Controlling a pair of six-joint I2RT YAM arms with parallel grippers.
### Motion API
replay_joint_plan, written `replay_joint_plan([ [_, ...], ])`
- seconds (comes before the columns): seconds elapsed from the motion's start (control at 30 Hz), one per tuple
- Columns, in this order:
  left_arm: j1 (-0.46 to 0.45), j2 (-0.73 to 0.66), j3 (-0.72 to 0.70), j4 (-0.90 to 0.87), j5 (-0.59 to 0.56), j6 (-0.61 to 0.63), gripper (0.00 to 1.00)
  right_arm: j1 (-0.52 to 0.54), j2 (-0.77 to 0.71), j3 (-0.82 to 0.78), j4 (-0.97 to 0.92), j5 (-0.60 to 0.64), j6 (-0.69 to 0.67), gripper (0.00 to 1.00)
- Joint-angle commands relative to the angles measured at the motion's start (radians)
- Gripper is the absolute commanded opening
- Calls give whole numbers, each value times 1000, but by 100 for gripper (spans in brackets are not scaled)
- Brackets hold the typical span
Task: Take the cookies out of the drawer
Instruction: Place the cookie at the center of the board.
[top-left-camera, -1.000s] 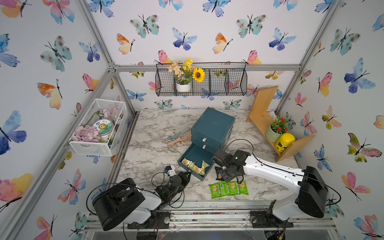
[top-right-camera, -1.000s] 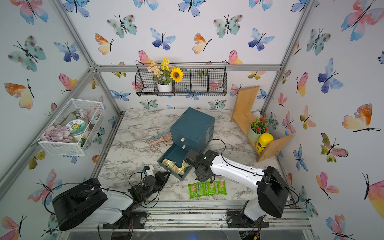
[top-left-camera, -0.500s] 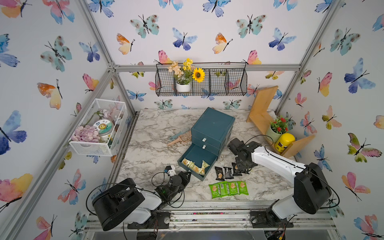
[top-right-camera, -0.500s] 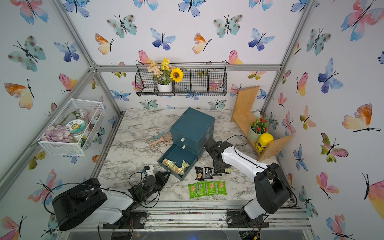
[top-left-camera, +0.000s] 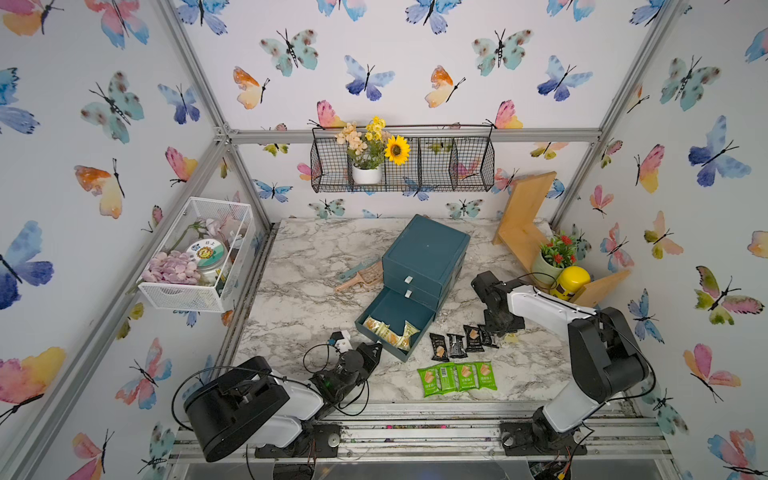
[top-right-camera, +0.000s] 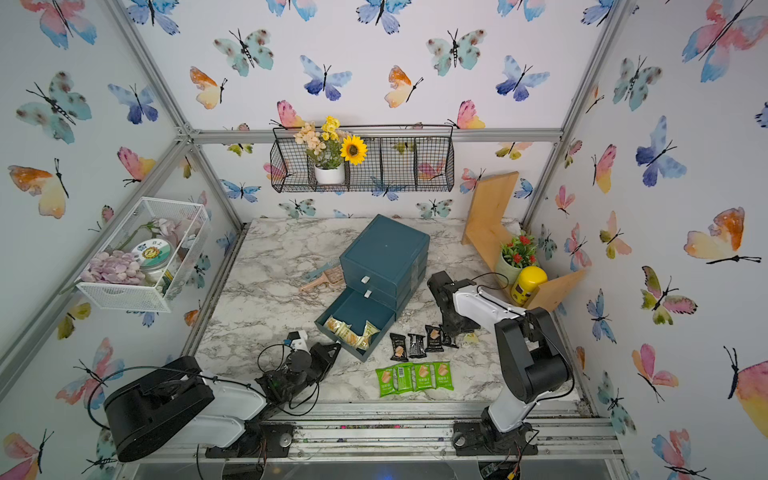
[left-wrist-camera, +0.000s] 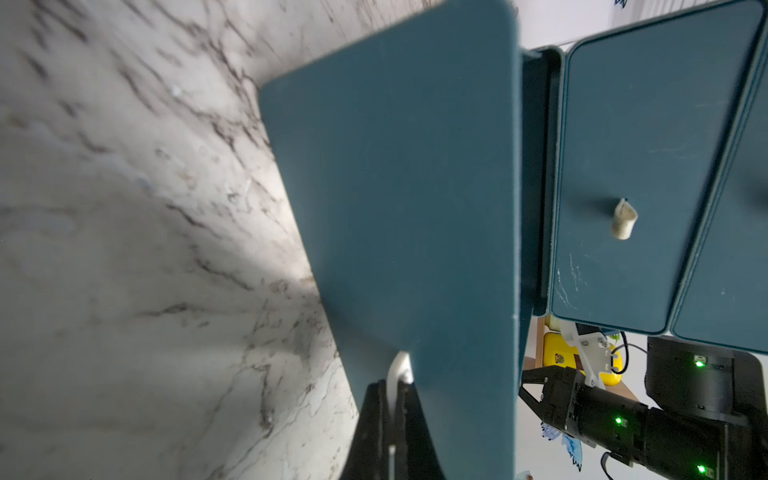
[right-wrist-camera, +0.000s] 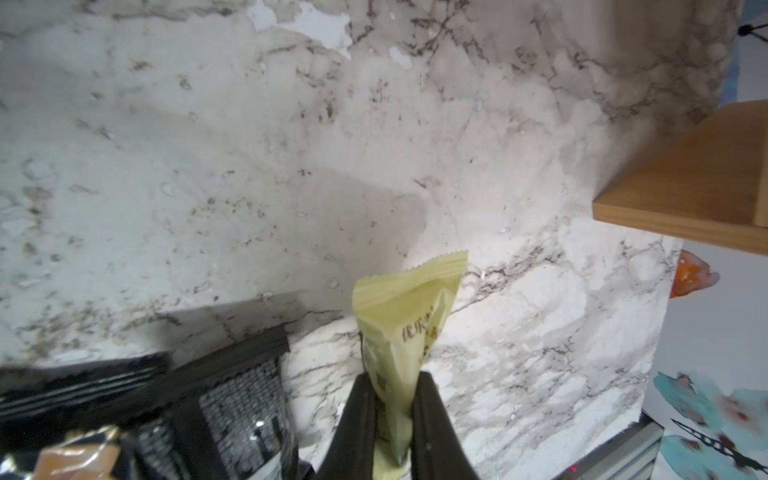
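Right gripper (right-wrist-camera: 392, 415) pinched on a pale yellow cookie packet (right-wrist-camera: 409, 316), low over the marble tabletop (right-wrist-camera: 291, 166), black packets (right-wrist-camera: 232, 386) just beside it, likely to extend that row. Left gripper (left-wrist-camera: 392, 399) clamped on the white pull tab (left-wrist-camera: 400, 368) of the drawer (left-wrist-camera: 395, 187), probably steadying it; more yellow packets (top-left-camera: 390, 331) inside, just beyond.

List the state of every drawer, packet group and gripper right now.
bottom drawer: pulled open, pale yellow packets inside
upper drawers: shut
black packets: out, lined up on table
green packets: out, lined up on table
left gripper: shut on the bottom drawer's pull tab
right gripper: shut on a pale yellow packet beside the black row
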Motion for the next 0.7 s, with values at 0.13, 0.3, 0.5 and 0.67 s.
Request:
replay_joint_plan([
  [0.13,-2,1,-7,-59,-22,3,0,-6,21,-6,31,-43,-20,31],
  [0.3,-2,5,-7,-57,-21,3,0,-6,-18,-8,12,-39,-18,40],
  [0.5,-2,8,-5,-57,-21,4,0,-5,-161,33,-36,-51,-35,42],
  [0.67,-2,17,2,-58,-20,7,0,-5,-267,60,-44,-92,-68,41],
])
